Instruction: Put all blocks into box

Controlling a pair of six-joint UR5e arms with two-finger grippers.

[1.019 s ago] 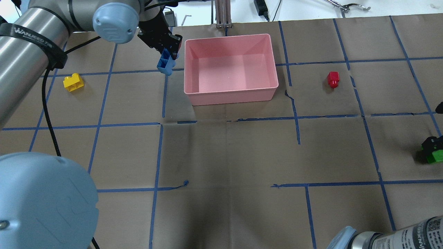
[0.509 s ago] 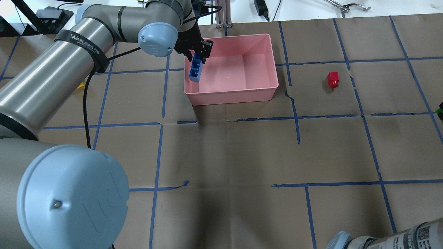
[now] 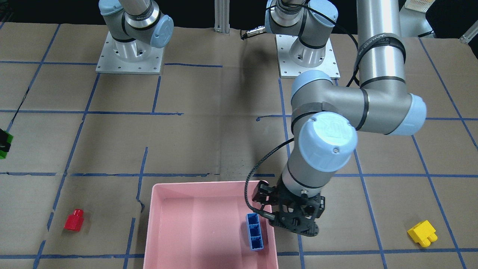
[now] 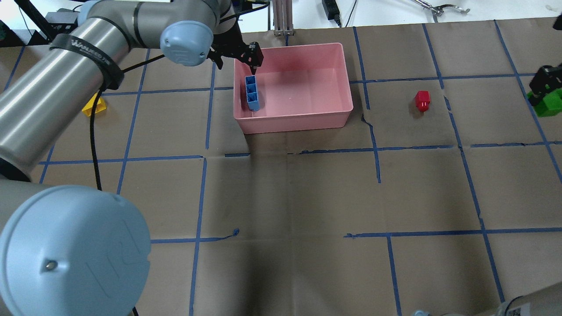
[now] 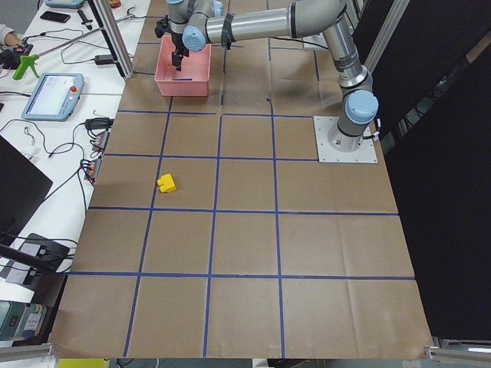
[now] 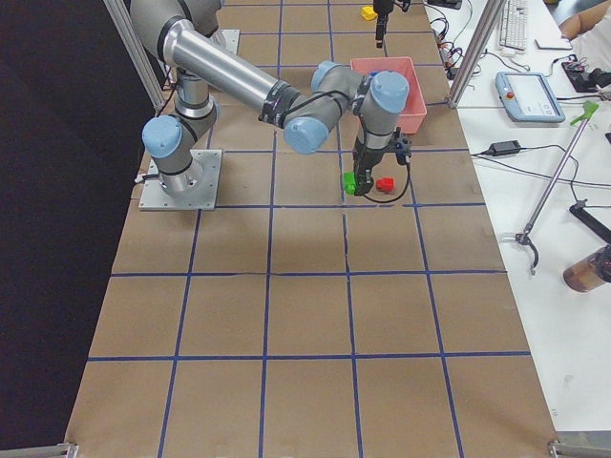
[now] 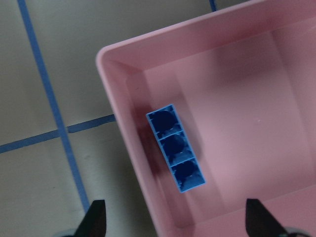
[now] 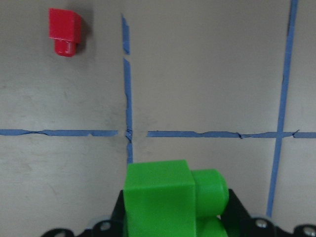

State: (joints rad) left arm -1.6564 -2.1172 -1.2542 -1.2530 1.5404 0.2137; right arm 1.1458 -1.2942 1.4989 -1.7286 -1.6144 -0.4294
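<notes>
The long blue block point(image 4: 252, 93) lies against the left wall inside the pink box point(image 4: 294, 123), hollow underside up; it also shows in the left wrist view point(image 7: 175, 148). My left gripper point(image 4: 253, 56) hangs open and empty above it, jaws wide apart. My right gripper point(image 4: 543, 90) is shut on the green block point(image 8: 165, 197) and holds it above the table at the right edge. The red block point(image 4: 423, 100) lies on the table right of the box. The yellow block point(image 3: 422, 232) lies on the table left of the box, partly hidden by my left arm in the overhead view.
The table is covered in brown paper with a grid of blue tape. The red block point(image 8: 64, 30) lies ahead and to the left in the right wrist view. Cables, tools and a tablet lie on the white bench beyond the table's far edge.
My left gripper carried the blue block from beside the box over its left side and let it go; the block now lies inside. My right gripper moved away from the robot with the green block.
</notes>
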